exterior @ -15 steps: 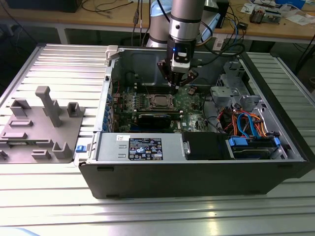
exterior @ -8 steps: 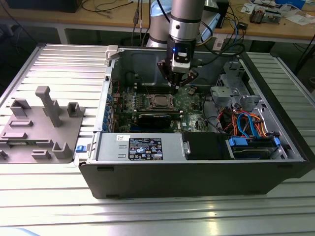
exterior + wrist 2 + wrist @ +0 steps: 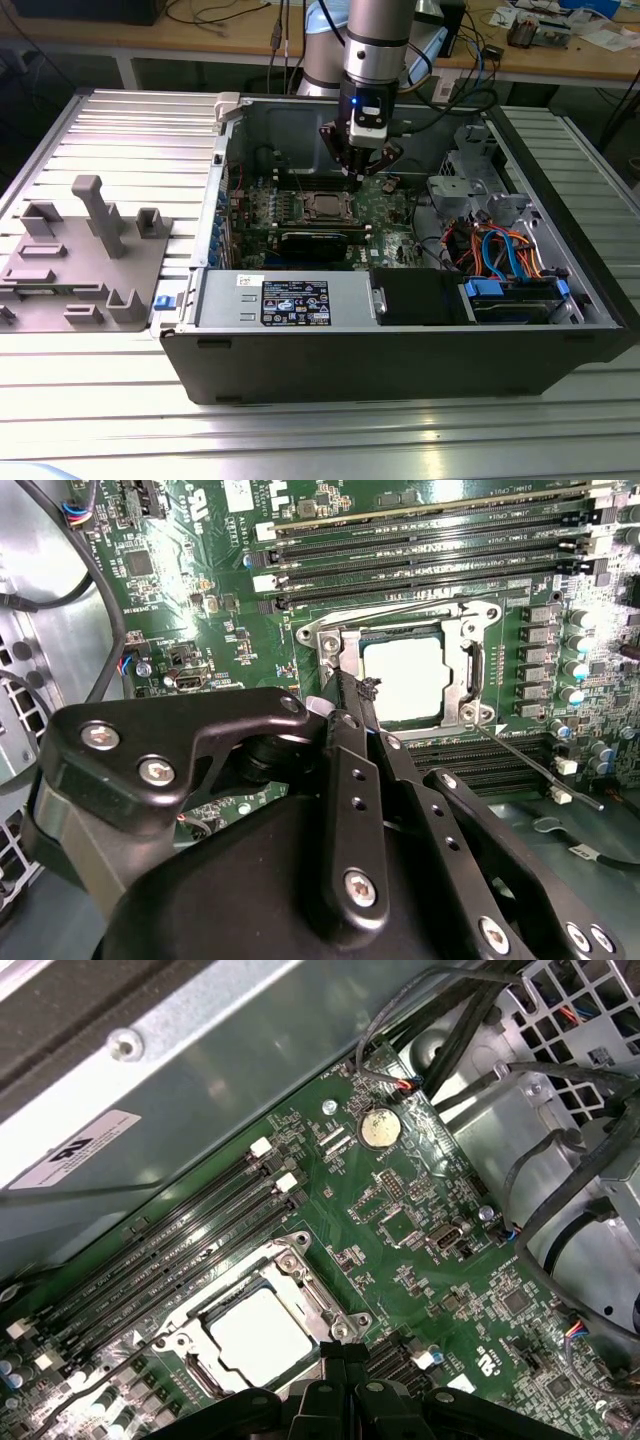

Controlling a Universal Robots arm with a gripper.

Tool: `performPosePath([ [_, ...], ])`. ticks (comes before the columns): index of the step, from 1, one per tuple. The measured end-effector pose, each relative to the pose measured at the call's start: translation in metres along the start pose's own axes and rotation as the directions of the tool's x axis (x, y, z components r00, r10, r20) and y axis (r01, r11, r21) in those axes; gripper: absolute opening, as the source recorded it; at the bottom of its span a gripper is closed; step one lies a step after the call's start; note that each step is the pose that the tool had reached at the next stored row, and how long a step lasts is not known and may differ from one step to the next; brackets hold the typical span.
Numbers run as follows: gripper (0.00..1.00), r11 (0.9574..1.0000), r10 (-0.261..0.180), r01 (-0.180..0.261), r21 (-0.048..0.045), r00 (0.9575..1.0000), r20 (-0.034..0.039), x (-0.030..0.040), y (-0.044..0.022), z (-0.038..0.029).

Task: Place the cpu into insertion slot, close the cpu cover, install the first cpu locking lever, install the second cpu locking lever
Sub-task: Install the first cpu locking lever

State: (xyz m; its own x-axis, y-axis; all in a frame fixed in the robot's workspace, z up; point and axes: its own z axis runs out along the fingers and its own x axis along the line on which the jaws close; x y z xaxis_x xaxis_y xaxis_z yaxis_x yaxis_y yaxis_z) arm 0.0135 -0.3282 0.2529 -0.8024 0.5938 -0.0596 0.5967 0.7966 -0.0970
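The cpu (image 3: 412, 677) is sitting in the insertion slot (image 3: 205, 1385) under the closed cpu cover (image 3: 468, 672). The gripper (image 3: 345, 685), fingers clenched together and empty, is hovering at the cover's edge; a slip risks scraping the green motherboard (image 3: 440, 1290).

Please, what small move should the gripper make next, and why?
Probably press the near locking lever down. The cpu sits in the insertion slot with the cpu cover closed over it, the lever's thin rod appears unlatched, and the gripper hovers at the socket's edge.
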Motion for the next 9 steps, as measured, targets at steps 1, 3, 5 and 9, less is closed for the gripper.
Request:
performPosePath([
  [1,0.11,1.0000,-0.001,0.001,-0.0001,1.0000,0.0000,0.0000,0.0000,0.0000],
  [3,0.11,1.0000,-0.003,0.003,-0.0002,1.0000,0.0003,0.0000,0.0000,0.0000],
  [5,0.11,1.0000,-0.005,0.005,-0.0003,1.0000,0.0005,0.0000,0.0000,0.0000],
  [9,0.11,1.0000,-0.009,0.009,-0.0006,1.0000,0.0009,0.0000,0.0000,0.0000],
])
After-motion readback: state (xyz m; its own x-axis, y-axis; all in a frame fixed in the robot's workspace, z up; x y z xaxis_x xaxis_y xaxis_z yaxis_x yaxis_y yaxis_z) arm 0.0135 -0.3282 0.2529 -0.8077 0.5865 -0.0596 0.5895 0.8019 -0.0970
